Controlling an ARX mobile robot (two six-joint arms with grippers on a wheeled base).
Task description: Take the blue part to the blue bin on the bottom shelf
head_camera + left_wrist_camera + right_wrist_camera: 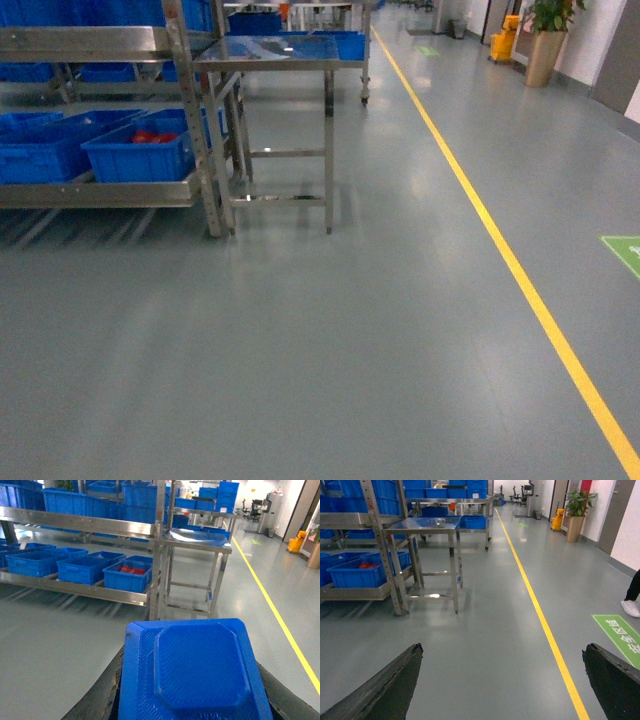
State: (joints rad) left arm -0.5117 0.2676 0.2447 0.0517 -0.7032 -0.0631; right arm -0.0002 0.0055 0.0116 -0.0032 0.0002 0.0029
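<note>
The blue part (195,672), a dark-blue blocky piece with an eight-sided raised face, fills the lower middle of the left wrist view. My left gripper (192,680) is shut on it, a black finger (97,702) showing at each side. It hangs above bare floor, well short of the rack. The bottom shelf (75,587) (100,192) carries a row of blue crates. A plain blue bin (82,569) (40,150) sits beside a like crate holding red packs (127,575) (140,152). My right gripper (502,650) is open over the floor, holding nothing. Neither gripper shows in the head view.
A steel table (280,50) stands against the rack's right end. An upper rack level (75,522) holds more blue crates. A yellow floor line (500,250) runs down the aisle on the right, past a green floor mark (620,635) and a person's shoe (631,608).
</note>
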